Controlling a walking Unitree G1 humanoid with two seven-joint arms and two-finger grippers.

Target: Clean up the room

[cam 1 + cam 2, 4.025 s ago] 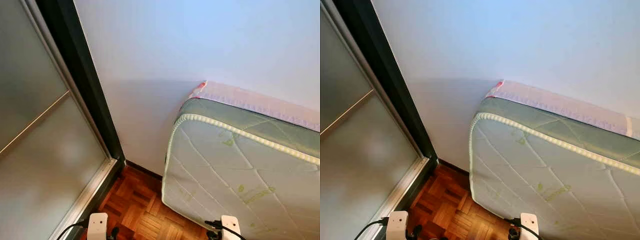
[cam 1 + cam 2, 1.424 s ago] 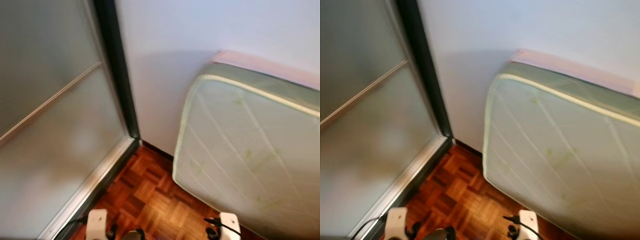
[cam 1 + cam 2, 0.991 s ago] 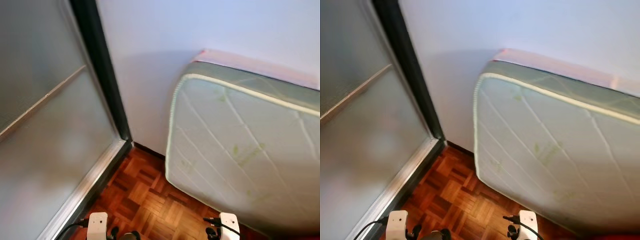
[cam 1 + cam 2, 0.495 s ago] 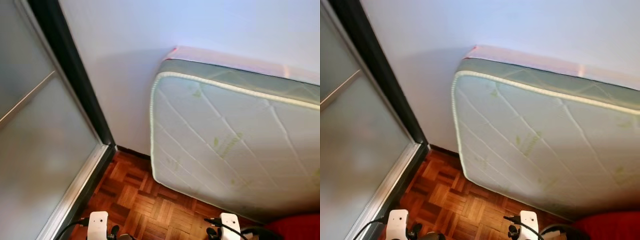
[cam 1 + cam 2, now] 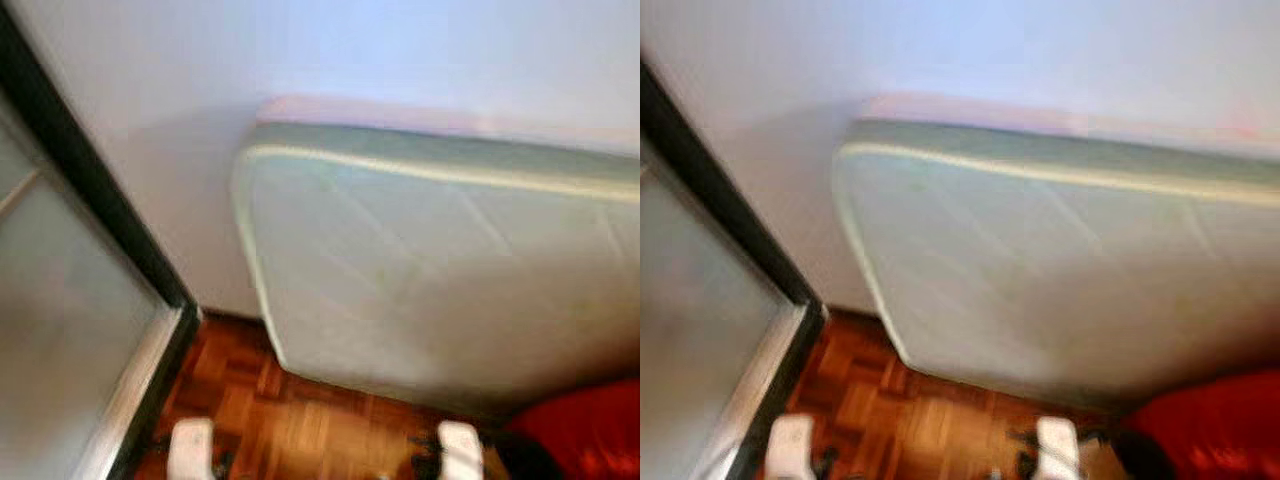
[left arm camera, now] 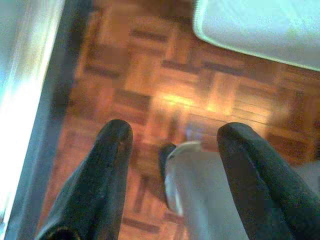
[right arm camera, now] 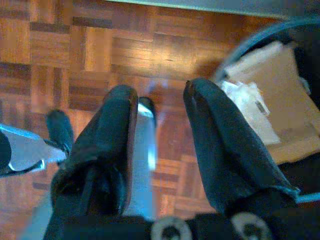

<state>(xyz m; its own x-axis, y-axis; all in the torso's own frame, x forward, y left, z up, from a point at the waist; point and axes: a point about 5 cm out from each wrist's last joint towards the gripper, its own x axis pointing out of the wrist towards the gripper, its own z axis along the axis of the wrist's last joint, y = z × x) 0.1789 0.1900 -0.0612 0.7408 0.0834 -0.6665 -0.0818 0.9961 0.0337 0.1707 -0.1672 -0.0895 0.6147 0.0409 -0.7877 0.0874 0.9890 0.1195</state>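
- left gripper (image 6: 172, 150): fingers (image 6: 107, 165) spread apart, nothing between them, pointing down at parquet floor (image 6: 150, 75); a grey robot leg/foot part (image 6: 200, 185) sits below between the fingers
- left wrist view also catches a pale metal door track (image 6: 25, 100) with a dark strip beside it, and a corner of the mattress (image 6: 260, 25) resting on the floor
- right gripper (image 7: 160, 125): fingers (image 7: 112, 135) parted, holding nothing, hanging over the parquet; a silvery blue robot part (image 7: 145, 150) below
- right wrist view: a dark round-rimmed container (image 7: 300, 40) near the gripper, with brown cardboard (image 7: 270, 80) and white crumpled paper (image 7: 245, 102) in it; can't tell if bin or basket
- head views blurred; two white wrist housings at the bottom edge, left (image 5: 192, 445) and right (image 5: 458, 445)
- pale green quilted mattress (image 5: 430, 270) stands on its long edge, leaning against the white wall (image 5: 350, 50); a pinkish layer (image 5: 400, 112) shows behind its top edge
- frosted sliding door (image 5: 50, 330) with a black frame (image 5: 90, 190) on the robot's left
- red object (image 5: 585, 430) at lower right, just beside the mattress's bottom edge, too blurred to identify
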